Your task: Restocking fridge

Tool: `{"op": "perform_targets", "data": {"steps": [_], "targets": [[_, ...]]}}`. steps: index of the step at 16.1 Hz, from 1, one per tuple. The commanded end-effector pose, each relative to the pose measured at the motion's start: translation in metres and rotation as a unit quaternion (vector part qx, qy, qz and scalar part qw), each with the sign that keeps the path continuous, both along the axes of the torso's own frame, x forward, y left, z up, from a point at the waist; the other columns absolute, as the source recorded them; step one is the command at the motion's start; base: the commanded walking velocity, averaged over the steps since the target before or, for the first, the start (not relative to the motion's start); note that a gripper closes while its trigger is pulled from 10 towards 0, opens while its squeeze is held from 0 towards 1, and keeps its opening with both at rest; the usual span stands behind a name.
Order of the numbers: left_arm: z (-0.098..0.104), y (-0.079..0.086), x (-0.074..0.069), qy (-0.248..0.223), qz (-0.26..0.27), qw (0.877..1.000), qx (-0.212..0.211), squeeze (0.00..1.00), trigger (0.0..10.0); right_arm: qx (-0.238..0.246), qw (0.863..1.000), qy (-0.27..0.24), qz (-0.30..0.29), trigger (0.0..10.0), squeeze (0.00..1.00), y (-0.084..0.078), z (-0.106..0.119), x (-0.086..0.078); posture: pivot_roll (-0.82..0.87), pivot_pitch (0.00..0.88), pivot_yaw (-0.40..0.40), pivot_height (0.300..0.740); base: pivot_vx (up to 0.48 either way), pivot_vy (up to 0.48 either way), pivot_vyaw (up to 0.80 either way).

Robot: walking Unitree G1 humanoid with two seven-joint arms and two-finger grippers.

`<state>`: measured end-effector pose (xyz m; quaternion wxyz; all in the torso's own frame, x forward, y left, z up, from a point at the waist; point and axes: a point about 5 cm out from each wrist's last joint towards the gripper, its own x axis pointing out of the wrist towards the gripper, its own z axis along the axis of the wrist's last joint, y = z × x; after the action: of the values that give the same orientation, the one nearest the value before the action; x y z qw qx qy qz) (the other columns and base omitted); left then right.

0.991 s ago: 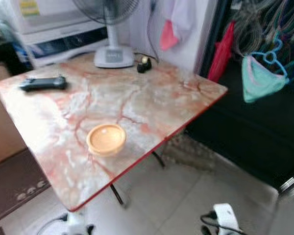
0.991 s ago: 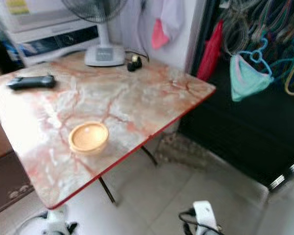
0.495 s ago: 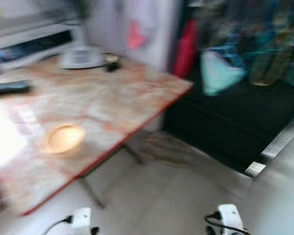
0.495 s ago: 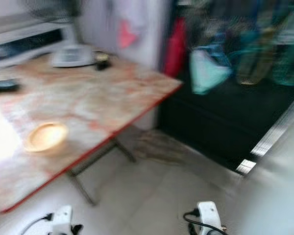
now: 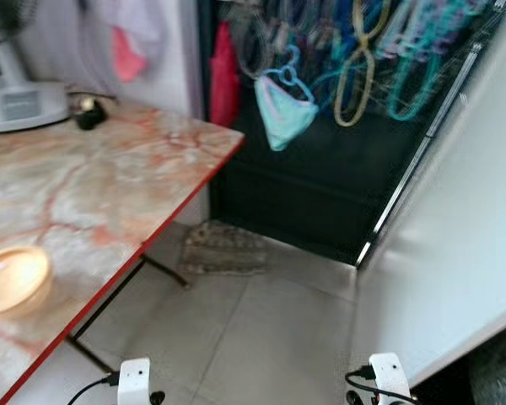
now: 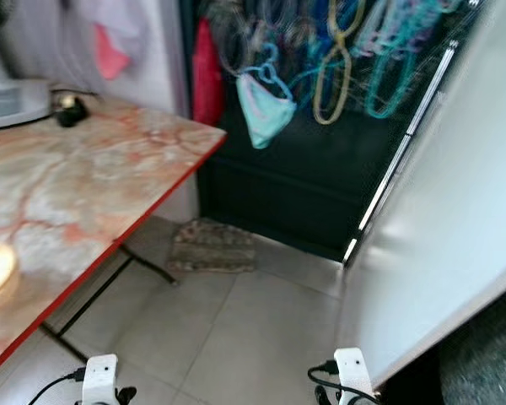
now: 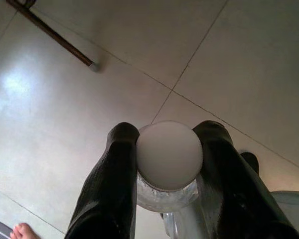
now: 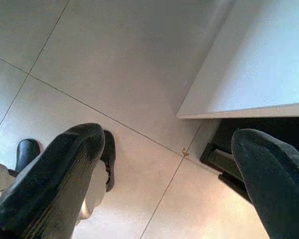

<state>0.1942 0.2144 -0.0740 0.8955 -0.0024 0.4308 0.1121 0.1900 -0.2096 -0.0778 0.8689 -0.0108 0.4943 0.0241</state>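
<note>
A white-capped clear bottle point(image 7: 169, 164) sits clamped between the left tool's point(image 7: 167, 149) fingers.

One table point(image 5: 110, 177), one bowl point(image 5: 13, 277), one fan point(image 5: 17, 101).

A lived-in room of a home is shown. A folding table with a pink marble-patterned top and red edge point(image 5: 110, 181) is set on pale glazed floor tiles point(image 5: 261, 337), and a shallow orange plastic bowl point(image 5: 13, 278) and the white base of a standing fan point(image 5: 21, 105) are placed on it. Coloured plastic clothes hangers point(image 5: 363, 51) and a teal undergarment point(image 5: 284, 114) are hung in a dark doorway, with a worn grey doormat point(image 5: 223, 251) laid before it.
</note>
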Motion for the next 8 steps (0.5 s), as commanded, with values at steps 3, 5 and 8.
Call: {"op": "perform_targets", "data": {"steps": [3, 5, 8], "targets": [[-0.0028, -0.0015, -0.004, 0.01, 0.009, 1.0, -0.015, 0.0, 10.0, 0.0, 1.0, 0.005, 0.001, 10.0, 0.0, -0.0005, -0.0002, -0.0005, 0.1, 0.0, -0.044, 0.74, 0.0, 0.082, -0.8], [-0.0025, -0.0011, -0.0038, 0.01, -0.004, 1.0, -0.008, 0.0, 10.0, 0.0, 1.0, 0.006, 0.003, 10.0, 0.0, -0.0002, -0.0006, -0.0012, 0.09, 0.0, -0.042, 0.74, 0.0, 0.169, -0.8], [-0.0035, -0.0018, -0.0051, 0.014, 0.0, 1.0, -0.018, 0.0, 10.0, 0.001, 1.0, 0.006, 0.004, 10.0, 0.0, -0.0001, -0.0009, -0.0018, 0.09, 0.0, -0.042, 0.74, 0.0, 0.0, -0.8]]}}
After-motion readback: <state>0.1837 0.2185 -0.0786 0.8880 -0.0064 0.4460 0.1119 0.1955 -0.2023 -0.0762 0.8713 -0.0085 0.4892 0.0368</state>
